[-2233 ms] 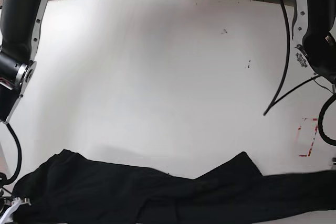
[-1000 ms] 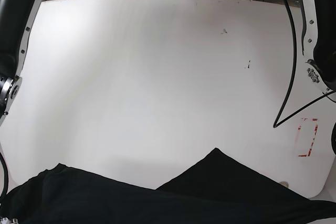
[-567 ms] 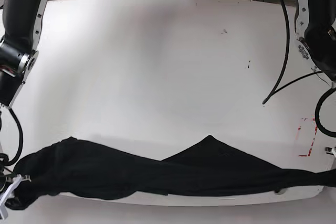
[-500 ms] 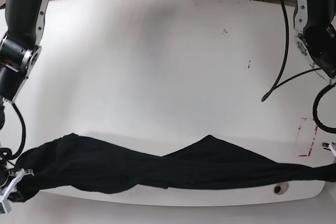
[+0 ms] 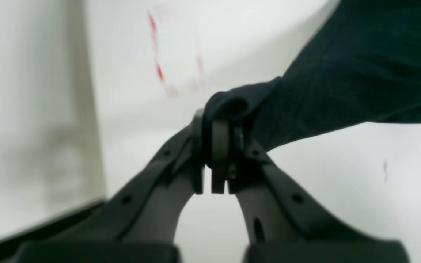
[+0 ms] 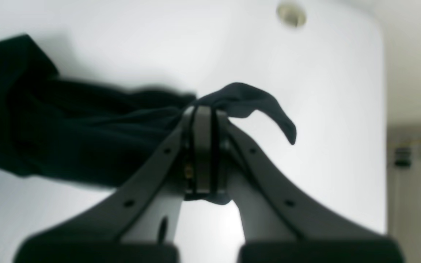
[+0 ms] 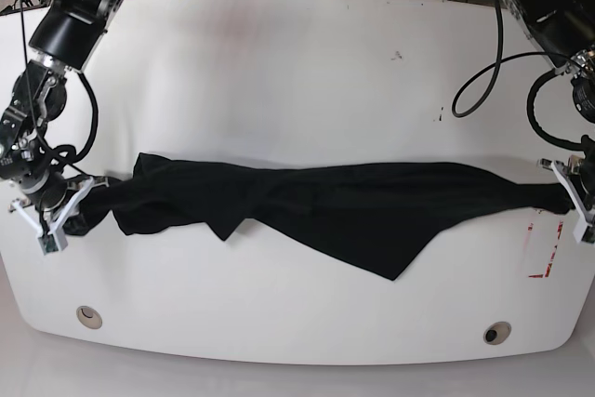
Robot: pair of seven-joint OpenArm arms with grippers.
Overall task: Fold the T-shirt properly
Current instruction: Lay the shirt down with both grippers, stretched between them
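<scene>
Both tools were clamped on the T-shirt [image 7: 344,206]: the left tool [image 7: 569,194] pinched one end, the right tool [image 7: 70,200] the other. It was stretched between them, long axis spanning the counter [image 7: 279,62] side to side, sagging onto its middle.

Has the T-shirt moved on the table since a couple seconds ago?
Yes. The T-shirt has moved from the table's near edge toward its middle, past the red tape marks.
</scene>
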